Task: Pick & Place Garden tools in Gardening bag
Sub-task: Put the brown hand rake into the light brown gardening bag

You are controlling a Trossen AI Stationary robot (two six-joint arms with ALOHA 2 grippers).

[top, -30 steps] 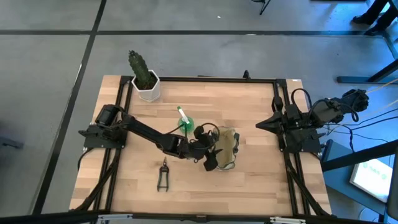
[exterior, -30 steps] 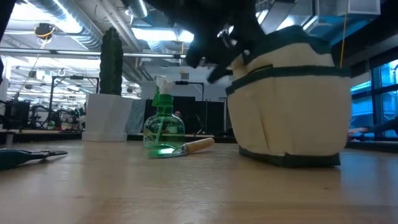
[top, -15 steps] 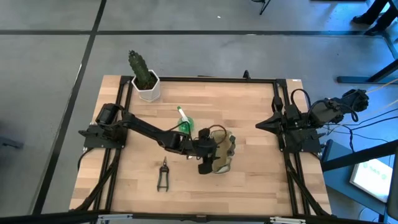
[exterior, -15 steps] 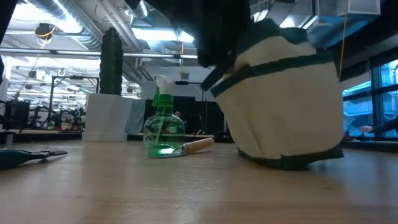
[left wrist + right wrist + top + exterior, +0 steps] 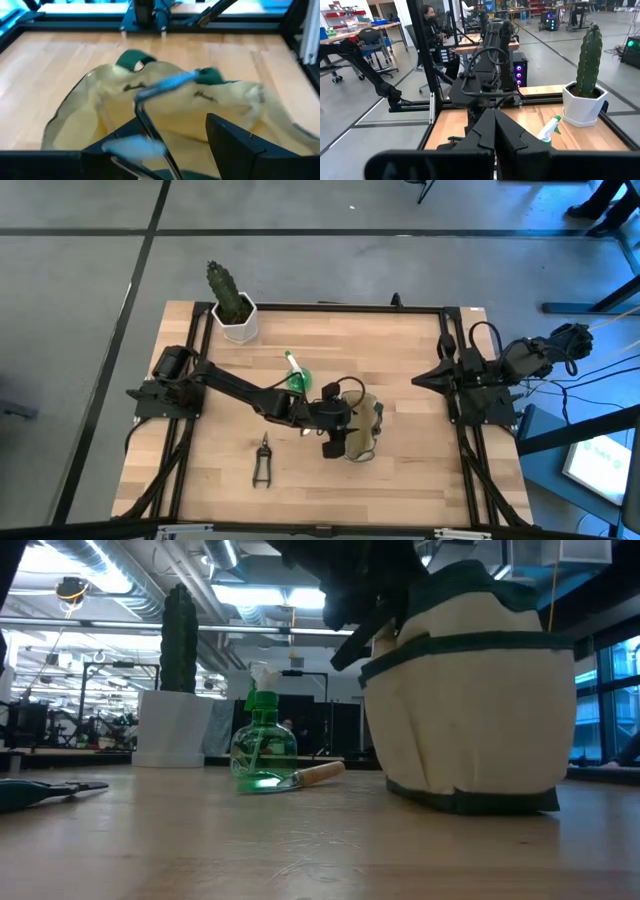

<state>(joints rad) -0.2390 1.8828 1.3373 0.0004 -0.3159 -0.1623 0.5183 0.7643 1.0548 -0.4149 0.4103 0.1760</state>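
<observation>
The khaki gardening bag (image 5: 366, 430) (image 5: 470, 710) stands upright on its base on the table, right of centre. My left gripper (image 5: 343, 434) (image 5: 172, 122) is open over the bag's mouth (image 5: 100, 100). A blurred metal tool with a thin shaft (image 5: 165, 85) stands between its fingers, inside the bag. The green spray bottle (image 5: 298, 377) (image 5: 262, 745) stands upright. The wooden-handled trowel (image 5: 312, 774) lies beside it. The black pruning shears (image 5: 262, 462) lie flat near the front. My right gripper (image 5: 420, 383) (image 5: 495, 131) is shut, waiting at the table's right edge. My left gripper comes at the bag's mouth from above and from the table's left, with the metal tool (image 5: 150, 127) between its spread fingers. I cannot tell whether a finger touches the tool or the bag's rim.
A cactus in a white pot (image 5: 232, 305) (image 5: 178, 690) stands at the far left corner. A black frame rail (image 5: 455, 420) runs round the table's edges. There is bare wood near the front (image 5: 400, 490) and at the far right (image 5: 400, 340).
The bag tipped half a second ago, its top leaning toward the spray bottle and one side of its base lifted. It now stands upright again, slightly shifted. My left gripper has stayed at the bag's mouth and moved a little with it.
</observation>
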